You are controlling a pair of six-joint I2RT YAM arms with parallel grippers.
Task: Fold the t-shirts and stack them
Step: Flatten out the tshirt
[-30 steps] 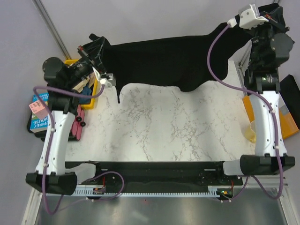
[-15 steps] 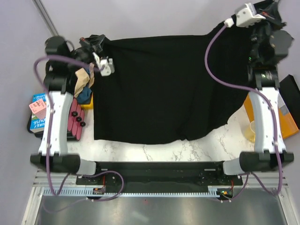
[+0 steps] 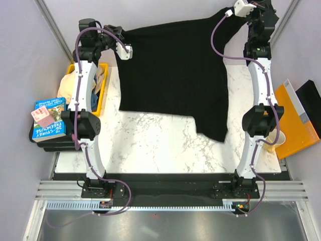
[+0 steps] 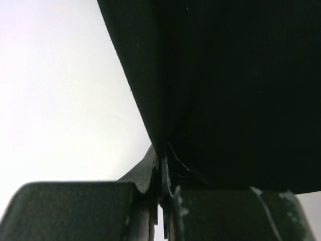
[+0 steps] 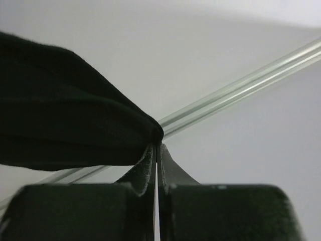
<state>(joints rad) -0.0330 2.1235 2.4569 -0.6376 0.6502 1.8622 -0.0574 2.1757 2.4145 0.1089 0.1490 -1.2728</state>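
Note:
A large black t-shirt (image 3: 173, 75) hangs spread between my two raised arms at the far side of the marble table (image 3: 160, 145). Its hem trails lower on the right. My left gripper (image 3: 120, 36) is shut on the shirt's upper left corner. In the left wrist view the closed left gripper (image 4: 163, 155) pinches the black t-shirt (image 4: 235, 90). My right gripper (image 3: 249, 11) is shut on the upper right corner. The right wrist view shows the right gripper (image 5: 158, 143) clamping a fold of the black t-shirt (image 5: 65, 120). A beige t-shirt (image 3: 65, 89) lies bunched at the left.
A yellow bin (image 3: 104, 83) sits by the left arm, with stacked books (image 3: 47, 120) beside it. An orange folder (image 3: 296, 118) and a cup (image 3: 276, 138) are at the right edge. A metal post (image 3: 52, 25) slants at the far left.
Both arms have stretched out and down, away from their bases, carrying the black t-shirt with them. The cloth is still a wide hanging sheet.

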